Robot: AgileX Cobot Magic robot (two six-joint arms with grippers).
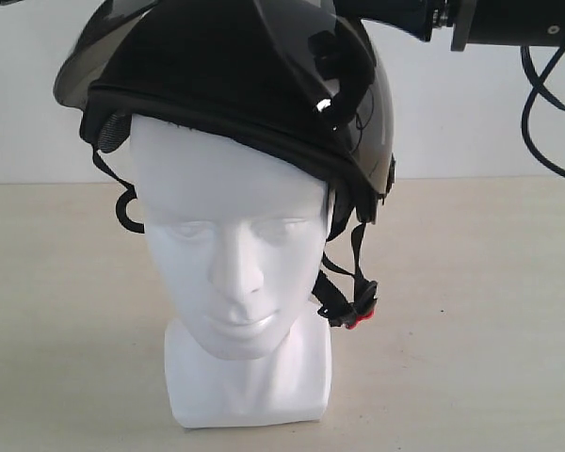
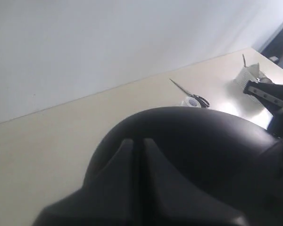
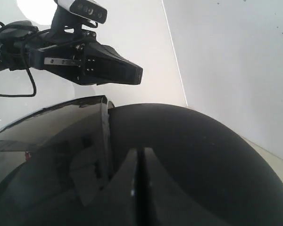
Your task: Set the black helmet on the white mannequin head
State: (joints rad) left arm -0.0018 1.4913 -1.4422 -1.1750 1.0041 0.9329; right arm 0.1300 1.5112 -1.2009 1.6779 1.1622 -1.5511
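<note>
Black helmet (image 1: 217, 75) sat tilted on the white mannequin head (image 1: 231, 245), its rim lower on the right.
Left gripper (image 2: 137, 142) was clear of the shell and right gripper (image 3: 138, 151) lay against it, both with their fingers drawn narrowly together. The red buckle (image 1: 356, 321) hung right of the neck.

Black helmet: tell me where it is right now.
In the exterior view the black helmet sits atop the white mannequin head, left of centre, its red buckle hanging beside the neck on the view's right.
</note>
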